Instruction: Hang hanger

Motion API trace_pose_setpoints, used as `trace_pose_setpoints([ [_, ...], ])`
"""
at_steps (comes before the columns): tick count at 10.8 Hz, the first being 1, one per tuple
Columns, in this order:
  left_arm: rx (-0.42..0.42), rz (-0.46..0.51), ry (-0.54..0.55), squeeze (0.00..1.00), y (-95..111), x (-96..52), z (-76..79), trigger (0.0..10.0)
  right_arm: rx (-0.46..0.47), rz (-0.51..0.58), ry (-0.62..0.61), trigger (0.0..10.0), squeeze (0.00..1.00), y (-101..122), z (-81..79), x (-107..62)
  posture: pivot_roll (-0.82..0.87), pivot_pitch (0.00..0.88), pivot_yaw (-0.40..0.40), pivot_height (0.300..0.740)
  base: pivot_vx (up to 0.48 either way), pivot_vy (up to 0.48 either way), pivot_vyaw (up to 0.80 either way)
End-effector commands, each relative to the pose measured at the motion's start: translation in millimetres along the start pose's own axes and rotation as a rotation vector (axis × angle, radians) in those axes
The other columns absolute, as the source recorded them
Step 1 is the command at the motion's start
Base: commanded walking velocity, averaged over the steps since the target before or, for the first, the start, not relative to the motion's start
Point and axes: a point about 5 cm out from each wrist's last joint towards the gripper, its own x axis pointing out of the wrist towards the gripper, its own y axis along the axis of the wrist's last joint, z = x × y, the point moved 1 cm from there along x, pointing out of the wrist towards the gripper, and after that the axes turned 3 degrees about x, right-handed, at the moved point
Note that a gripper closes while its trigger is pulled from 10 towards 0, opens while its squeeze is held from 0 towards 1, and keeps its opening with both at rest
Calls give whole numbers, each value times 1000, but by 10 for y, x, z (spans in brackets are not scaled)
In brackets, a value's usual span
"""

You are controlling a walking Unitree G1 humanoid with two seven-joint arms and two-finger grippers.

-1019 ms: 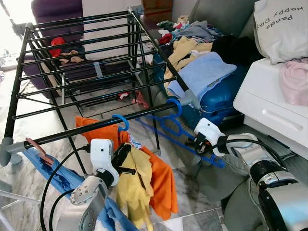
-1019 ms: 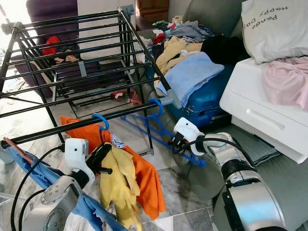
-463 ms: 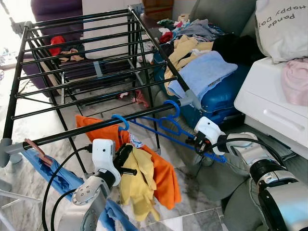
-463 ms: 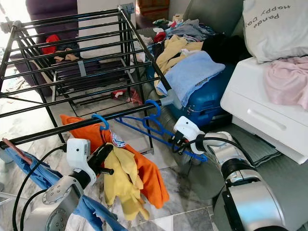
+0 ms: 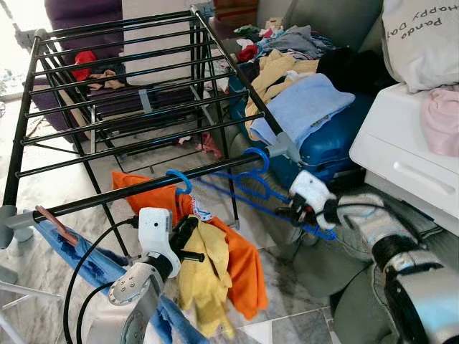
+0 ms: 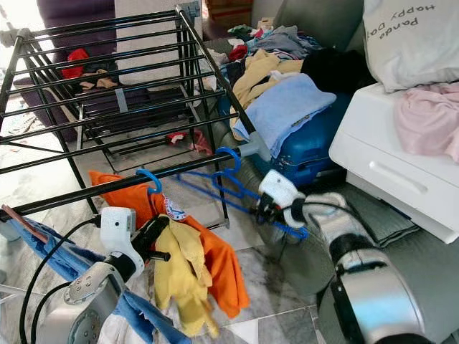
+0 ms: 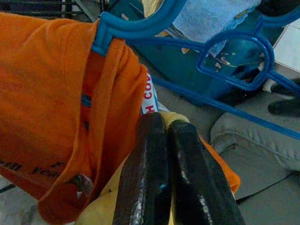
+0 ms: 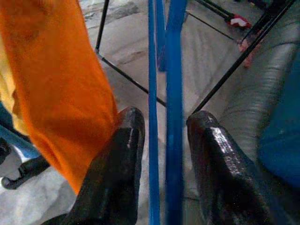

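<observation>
While the black drying rack (image 5: 129,107) stands ahead of both grippers, its front rail carries an orange shirt (image 5: 237,261) on a blue hanger hook, just above the left gripper (image 7: 166,154). That gripper's fingers are pressed together on a yellow garment (image 5: 204,279) hanging in front of the shirt. The right gripper (image 8: 164,140), further right and low beside the rack's corner, has its fingers parted around the blue bars of an empty blue hanger (image 5: 254,183), whose hook sits over the rail above it.
</observation>
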Motion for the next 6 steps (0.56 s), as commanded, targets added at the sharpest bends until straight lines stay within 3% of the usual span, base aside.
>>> trace_pose_setpoints([
  [1,17,21,-7,0,69,26,11,10000,-4,12,-5,10000,1000,69,48,-21,-60,0,23,740,0,0,0],
  [4,18,20,-11,0,69,40,15,10000,-16,4,24,10000,1000,123,65,-34,-60,0,24,740,0,0,0],
  [5,20,19,-14,0,71,46,16,10000,-4,-3,61,0,0,107,42,-36,-60,0,24,740,0,0,0],
  [6,21,19,-16,0,71,51,17,10000,8,1,82,0,0,109,32,-38,-61,0,24,740,0,0,0],
])
